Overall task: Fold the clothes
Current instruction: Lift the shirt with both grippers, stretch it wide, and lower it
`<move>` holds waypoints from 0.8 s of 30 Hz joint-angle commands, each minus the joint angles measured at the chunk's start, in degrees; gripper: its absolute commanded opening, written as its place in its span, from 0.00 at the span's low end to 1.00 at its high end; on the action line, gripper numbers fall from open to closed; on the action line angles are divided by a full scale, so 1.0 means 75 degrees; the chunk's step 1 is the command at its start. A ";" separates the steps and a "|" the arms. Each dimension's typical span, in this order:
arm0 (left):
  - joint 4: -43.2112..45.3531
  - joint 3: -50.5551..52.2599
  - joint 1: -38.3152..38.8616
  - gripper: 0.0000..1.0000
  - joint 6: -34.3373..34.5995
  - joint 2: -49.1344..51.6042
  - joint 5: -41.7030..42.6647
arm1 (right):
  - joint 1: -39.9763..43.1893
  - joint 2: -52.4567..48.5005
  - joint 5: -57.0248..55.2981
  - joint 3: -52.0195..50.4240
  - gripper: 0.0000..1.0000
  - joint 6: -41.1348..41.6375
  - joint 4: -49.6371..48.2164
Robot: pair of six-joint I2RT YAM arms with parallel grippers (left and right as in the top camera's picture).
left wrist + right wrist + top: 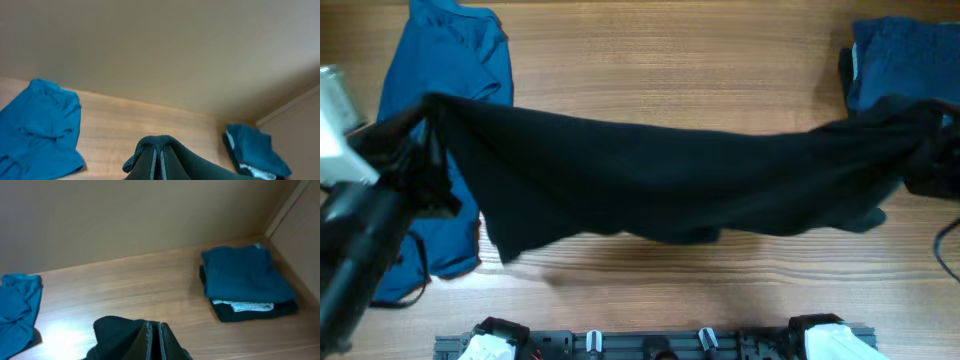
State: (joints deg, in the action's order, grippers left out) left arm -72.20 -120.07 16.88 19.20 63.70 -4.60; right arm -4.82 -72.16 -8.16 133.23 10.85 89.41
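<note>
Wooden counter [720, 70], plain beige wall behind. Stretched over the middle, from left edge to right edge, a black garment [670, 190], long axis running straight across between the two arms, lower hem sagging toward the near edge. Pinched at its left end by the left gripper [159, 154], fingers pressed together on a bunched tuft of cloth. Pinched likewise at its right end by the right gripper [154, 330], fingers closed tight on the fabric. Cannot tell from above whether the sagging middle touches the wood or hangs just clear.

Lying crumpled at the far left corner and down the left edge, a blue shirt [450, 60], partly beneath the stretched cloth. Stacked at the far right corner, a folded pile [900, 60], blue on top, just beside the garment's right end.

Held evenly, one end per arm, neither nearer. Probably calls for lowering flat between shirt and pile, keeping the long axis parallel to the near edge, without dragging either neighbour.
</note>
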 commanded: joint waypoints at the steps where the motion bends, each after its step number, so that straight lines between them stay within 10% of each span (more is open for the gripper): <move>1: -0.0076 -0.0035 0.0020 0.04 -0.0105 0.0597 -0.0210 | 0.0003 -0.0085 -0.0574 0.0108 0.04 -0.0052 -0.0032; 24: 0.0411 -0.0032 -0.0702 0.04 0.0102 0.5520 -0.1568 | 0.0003 -0.6091 0.0420 0.0087 0.04 -0.0731 -0.2719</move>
State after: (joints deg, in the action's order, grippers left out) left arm -71.92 -120.05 13.23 19.27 101.38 -15.00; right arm -4.82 -112.68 -6.90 133.53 6.50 72.64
